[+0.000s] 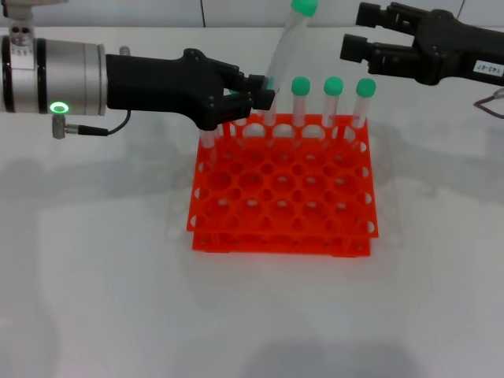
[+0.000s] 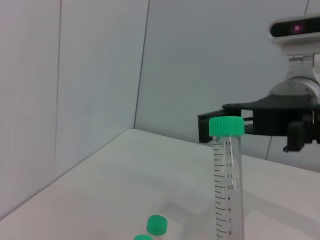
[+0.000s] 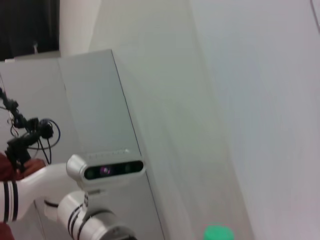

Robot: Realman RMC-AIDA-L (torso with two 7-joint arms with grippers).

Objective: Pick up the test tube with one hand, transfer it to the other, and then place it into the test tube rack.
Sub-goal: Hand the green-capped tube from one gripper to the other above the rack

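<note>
My left gripper [image 1: 264, 90], black on a silver wrist with a green ring, is shut on the lower part of a test tube [image 1: 285, 47]. It holds the tube tilted above the back left of the orange-red rack [image 1: 236, 228], with the green cap [image 1: 303, 6] up. The tube also shows in the left wrist view [image 2: 227, 175]. My right gripper [image 1: 356, 31], black with a white label, is open at the upper right, a little to the right of the cap. It shows behind the tube in the left wrist view [image 2: 220, 125]. The cap shows in the right wrist view [image 3: 218, 233].
Three green-capped tubes [image 1: 333, 98] stand in the rack's back row on the right; more tubes stand behind my left gripper. Two racked tubes' caps show in the left wrist view [image 2: 157, 224]. White table [image 1: 94, 283] all around; a wall lies behind.
</note>
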